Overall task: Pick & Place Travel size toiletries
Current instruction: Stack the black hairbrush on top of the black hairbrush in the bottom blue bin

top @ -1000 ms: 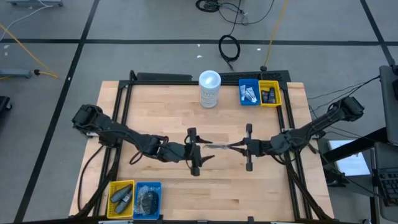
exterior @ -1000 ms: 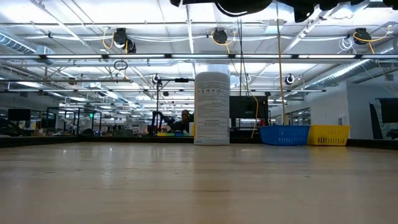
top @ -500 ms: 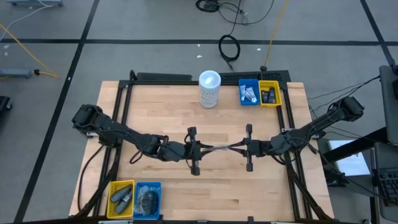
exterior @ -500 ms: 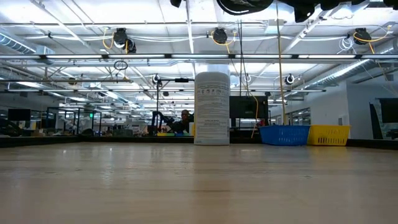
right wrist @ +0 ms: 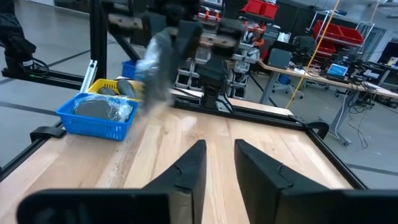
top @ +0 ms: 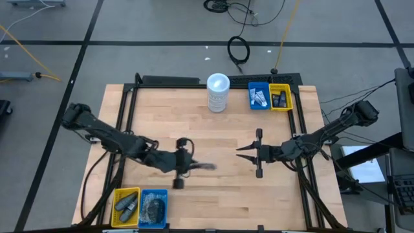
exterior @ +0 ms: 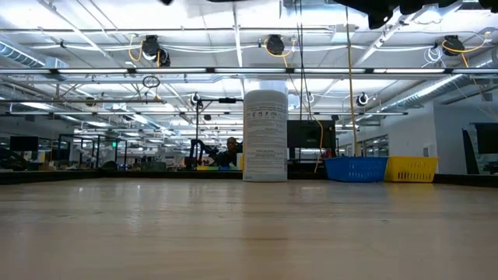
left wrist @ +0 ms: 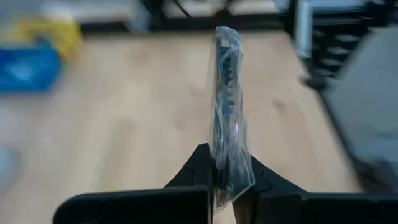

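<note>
**One bundle between the left fingers**

One clear-wrapped bundle (left wrist: 225, 112) is clamped by the left gripper (top: 194, 167); its lower end sits between the two fingers (left wrist: 196, 168) and the rest stands up past the tips. This gripper hangs over the table (top: 226, 194). The right gripper (top: 240, 151) faces it, well apart, with its fingers (right wrist: 186, 171) parted a little and nothing between them. Beyond the right fingertips, a blue bin (right wrist: 93, 121) holds another bundle (right wrist: 102, 109).
</note>
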`<control>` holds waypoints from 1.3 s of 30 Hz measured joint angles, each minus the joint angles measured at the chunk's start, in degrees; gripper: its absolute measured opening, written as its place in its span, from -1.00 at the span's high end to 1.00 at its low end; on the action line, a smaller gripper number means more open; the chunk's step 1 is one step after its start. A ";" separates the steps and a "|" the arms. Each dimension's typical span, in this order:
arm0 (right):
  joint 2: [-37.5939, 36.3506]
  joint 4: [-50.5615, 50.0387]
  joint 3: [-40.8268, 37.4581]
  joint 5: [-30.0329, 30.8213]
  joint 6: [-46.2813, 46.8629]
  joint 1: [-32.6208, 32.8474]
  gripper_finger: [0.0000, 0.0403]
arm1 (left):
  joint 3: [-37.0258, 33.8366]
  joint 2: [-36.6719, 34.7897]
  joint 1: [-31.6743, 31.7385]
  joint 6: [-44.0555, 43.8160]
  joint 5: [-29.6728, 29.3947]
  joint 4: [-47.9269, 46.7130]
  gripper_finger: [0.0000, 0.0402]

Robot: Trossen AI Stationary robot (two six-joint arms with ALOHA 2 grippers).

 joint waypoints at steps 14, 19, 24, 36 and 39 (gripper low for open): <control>-0.02 0.06 0.00 0.00 -0.09 0.00 0.58 | -0.04 -4.10 -12.24 -44.40 26.83 -20.02 0.92; -0.02 0.06 0.00 -0.02 -0.06 0.00 0.57 | -0.04 -4.10 -14.85 -56.08 30.16 -21.87 0.95; -0.02 0.00 0.00 -0.09 0.08 0.02 0.58 | -0.04 -4.10 -16.38 -67.83 33.64 -23.23 0.92; -0.02 -2.50 -0.02 -0.17 0.13 0.02 0.58 | -0.04 -4.07 -17.25 -86.64 34.55 -31.23 0.91; -0.02 -2.78 -0.09 -0.19 0.13 0.02 0.59 | -0.04 -2.75 -17.25 -88.92 35.24 -31.20 0.94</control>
